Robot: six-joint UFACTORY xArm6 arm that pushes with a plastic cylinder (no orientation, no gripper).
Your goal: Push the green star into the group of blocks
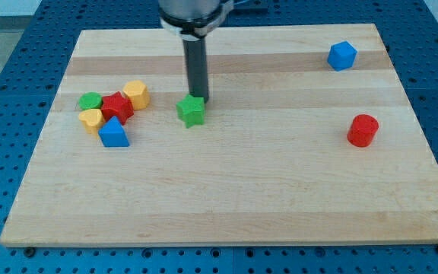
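A pale wooden tabletop [226,205] lies on a blue perforated base [6,76], and the things on it run left to right as follows.

Well to the view's left of my tip sits the group of blocks, packed close together. The green cylinder [90,100] is its leftmost piece, with a small yellow block [91,118] just below it. A red block [117,106], its shape hard to read, sits in the middle, touching its neighbours. Below it is the blue triangular block [113,133]. At the group's right edge, toward the top, is the yellow hexagonal block [136,93] — the one nearest my tip, though bare wood separates them.

Then comes the green star [192,111], apart from the group, directly at my tip [201,100]. The dark rod [197,68] comes straight down from the view's top and ends at the star's upper right corner, touching it or nearly so — I cannot tell which. There is no claw on this arm, so nothing spreads or pinches; the rod simply ends in a blunt tip.

Well off to the view's right of my tip, a red cylinder [363,130] stands alone, lower than the tip. Further up, near the top right corner, is a blue cube-like block [341,55].
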